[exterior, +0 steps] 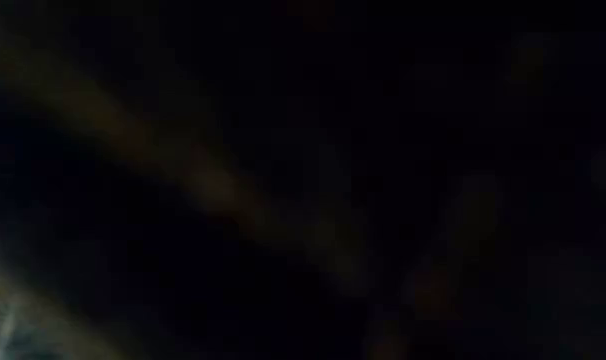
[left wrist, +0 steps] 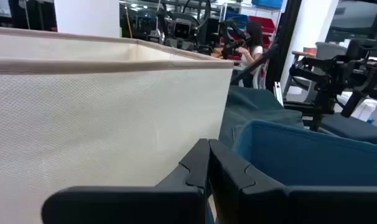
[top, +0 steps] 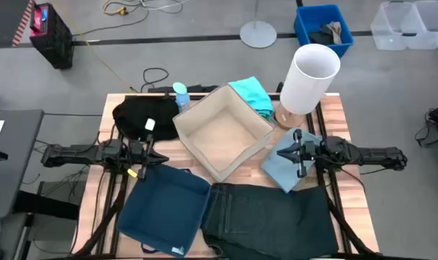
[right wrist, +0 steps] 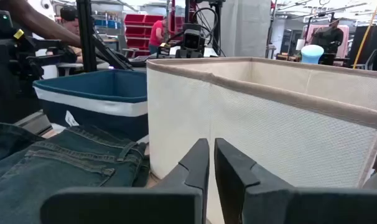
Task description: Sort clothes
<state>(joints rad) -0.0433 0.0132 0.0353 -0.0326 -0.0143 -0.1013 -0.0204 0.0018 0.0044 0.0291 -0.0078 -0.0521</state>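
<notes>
**Nothing sorted yet, both tools empty**

Both tools hang above the table, the left one's fingers pressed together and the right one's slightly apart, holding nothing. The left tool [top: 152, 157] sits at the table's left, between the black garment [top: 136, 115] on its far side and the navy box [top: 165, 209] on its near side. The right tool [top: 295, 153] hovers over the pale blue garment [top: 285, 167], which lies flat at the right, just beside the beige box [top: 222, 137] in the middle.

The jeans [top: 269, 220] are spread along the near edge, right of the navy box, their long axis running left to right. The turquoise garment [top: 254, 95] is bunched at the far side, touching the beige box's far right corner. Both boxes look empty.

The telling relation is at the right: the pale blue garment lies directly under the right tool, so that arm is by far the nearer and would likely only need to lower and grasp it. The left arm's nearest piece is the black garment, just to its far side. The low view is dark and shows nothing usable.
</notes>
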